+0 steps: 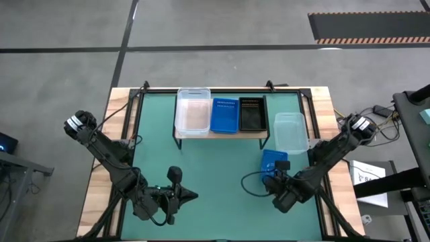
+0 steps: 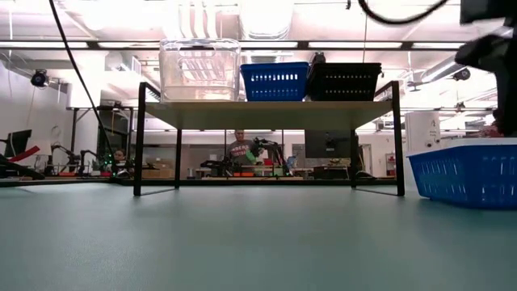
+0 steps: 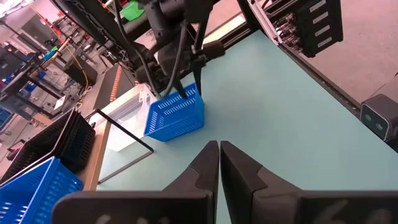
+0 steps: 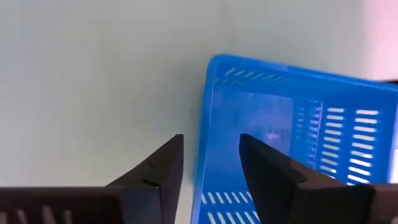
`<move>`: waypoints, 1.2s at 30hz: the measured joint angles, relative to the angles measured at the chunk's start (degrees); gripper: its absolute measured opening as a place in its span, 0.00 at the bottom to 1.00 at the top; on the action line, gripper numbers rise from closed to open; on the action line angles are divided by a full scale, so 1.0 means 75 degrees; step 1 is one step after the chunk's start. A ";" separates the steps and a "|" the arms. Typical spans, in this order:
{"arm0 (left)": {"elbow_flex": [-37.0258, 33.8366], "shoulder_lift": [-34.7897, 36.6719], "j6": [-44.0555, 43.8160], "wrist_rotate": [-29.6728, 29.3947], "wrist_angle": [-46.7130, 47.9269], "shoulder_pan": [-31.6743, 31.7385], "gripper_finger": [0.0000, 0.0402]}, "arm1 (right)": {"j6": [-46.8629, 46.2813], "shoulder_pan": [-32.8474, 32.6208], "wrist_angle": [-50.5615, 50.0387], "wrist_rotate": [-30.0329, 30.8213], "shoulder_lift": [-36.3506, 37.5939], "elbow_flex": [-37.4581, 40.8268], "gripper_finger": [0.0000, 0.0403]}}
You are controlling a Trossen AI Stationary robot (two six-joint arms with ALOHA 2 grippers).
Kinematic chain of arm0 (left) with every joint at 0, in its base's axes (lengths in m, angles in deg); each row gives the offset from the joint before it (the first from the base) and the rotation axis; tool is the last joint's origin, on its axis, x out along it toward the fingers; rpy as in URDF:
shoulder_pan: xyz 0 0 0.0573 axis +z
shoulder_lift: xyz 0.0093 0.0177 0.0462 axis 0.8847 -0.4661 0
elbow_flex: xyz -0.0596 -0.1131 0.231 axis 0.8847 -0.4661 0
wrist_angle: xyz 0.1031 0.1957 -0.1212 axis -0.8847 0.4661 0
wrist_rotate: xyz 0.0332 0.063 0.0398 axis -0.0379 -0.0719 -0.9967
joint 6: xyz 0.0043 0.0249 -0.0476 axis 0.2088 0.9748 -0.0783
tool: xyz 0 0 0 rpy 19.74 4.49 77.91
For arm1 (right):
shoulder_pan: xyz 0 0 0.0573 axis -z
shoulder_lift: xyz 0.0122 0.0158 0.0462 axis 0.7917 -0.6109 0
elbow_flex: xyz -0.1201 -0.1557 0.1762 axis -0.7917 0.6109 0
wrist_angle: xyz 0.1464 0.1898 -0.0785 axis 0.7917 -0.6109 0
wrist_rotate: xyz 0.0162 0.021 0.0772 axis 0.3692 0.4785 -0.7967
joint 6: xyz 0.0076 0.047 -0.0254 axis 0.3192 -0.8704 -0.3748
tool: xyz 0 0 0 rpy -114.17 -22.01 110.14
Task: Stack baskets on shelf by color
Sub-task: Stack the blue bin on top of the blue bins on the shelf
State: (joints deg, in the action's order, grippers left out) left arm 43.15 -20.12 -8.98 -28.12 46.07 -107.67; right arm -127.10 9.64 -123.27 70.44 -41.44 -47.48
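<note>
Right wrist view: right end effector (image 4: pixel 211 158) open, fingers astride perforated blue basket (image 4: pixel 298 137) rim; left end effector (image 3: pixel 219 163) shut, empty; no writing legible.

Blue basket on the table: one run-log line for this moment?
right gripper: open, straddling wall of loose blue basket | left gripper: shut, idle | shelf: clear, blue, black baskets on top
</note>
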 joint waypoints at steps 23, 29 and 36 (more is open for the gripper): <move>-0.0032 0.0319 0.1480 -0.1147 -0.0035 0.0064 0.00 | 0.0402 0.0012 0.1486 -0.0503 -0.0011 -0.0482 0.02; -0.0341 0.1207 0.1838 -0.0490 -0.0062 0.0173 0.00 | 0.1562 0.0012 0.1551 0.0262 -0.0011 -0.1870 0.02; -0.1554 0.2225 0.1845 -0.0427 -0.1086 0.0166 0.00 | 0.3491 0.0052 0.1857 0.1843 -0.0011 -0.3186 0.02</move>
State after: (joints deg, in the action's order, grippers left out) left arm 31.50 -3.43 4.86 -31.32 37.93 -106.42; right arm -100.92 10.03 -109.34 84.26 -41.51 -71.37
